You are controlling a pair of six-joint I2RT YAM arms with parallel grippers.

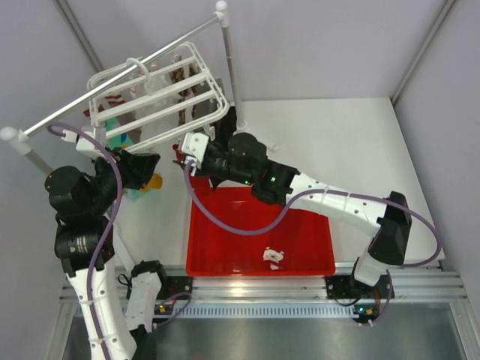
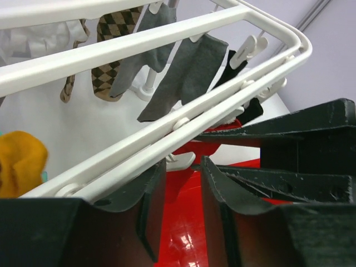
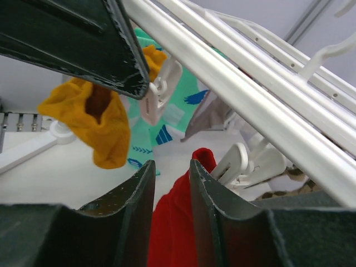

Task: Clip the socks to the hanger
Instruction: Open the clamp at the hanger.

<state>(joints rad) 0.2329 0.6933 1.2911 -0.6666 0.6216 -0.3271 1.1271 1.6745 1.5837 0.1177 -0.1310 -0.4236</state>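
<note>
The right gripper (image 3: 169, 167) is partly open at 1 dark red soft fabric sock (image 3: 172, 233) beneath the 5 o'clock corner of the white plastic slatted hanger (image 1: 161, 90). Light and limp, the sock is likely best held near its cuff edge. The left gripper (image 2: 183, 167) has its jaws apart.

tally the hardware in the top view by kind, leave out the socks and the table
robot arms: 2
white clip hanger: 1
metal rail: 1
red tray: 1
small white item in the tray: 1
total: 6
</note>
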